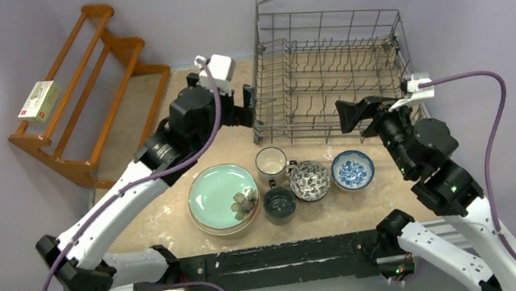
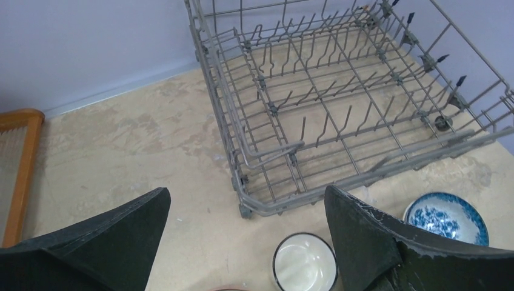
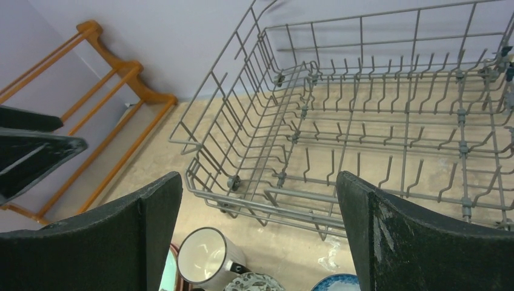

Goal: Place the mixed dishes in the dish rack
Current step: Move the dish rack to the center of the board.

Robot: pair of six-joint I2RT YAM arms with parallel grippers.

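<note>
1. Location: every dish outside the dish rack (image 1: 330, 80), lined up on the counter (image 2: 121, 133) just in front of the rack's near wall.
   - Off the near left corner: mint green plate (image 1: 214, 189), with a succulent design printed on it.
   - Closest to the near wall: white mug (image 1: 271, 163), with the dark teal mug (image 1: 279, 202) in front of it.
   - Toward the near right corner: patterned bowl (image 1: 309, 179) and blue-and-white bowl (image 1: 353, 170).
2. Handling, as a judgement:
   - Probably glazed ceramic: stiff, weighty for its size, slick under the pads, and quick to chip against wire.
   - Best pinched across a rim wall; for a mug, across the wall away from the handle.
   - Flat plate likely the hardest to lift, with only its thin edge offered.
3. Orientation:
   - Mugs and bowls upright, mouths up.
   - White mug's handle pointing along the rack's near wall toward its right end.
   - Plate lying flat, with no long axis.
   - Rack open side up, tines vertical, longer side apparently facing the arms.
4. Left end effector (image 2: 245, 194): spread wide, gripping nothing, hovering off the rack's near left corner.
5. Right end effector (image 3: 259, 179): equally wide, empty, raised by the rack's near right side and aimed across it.
</note>
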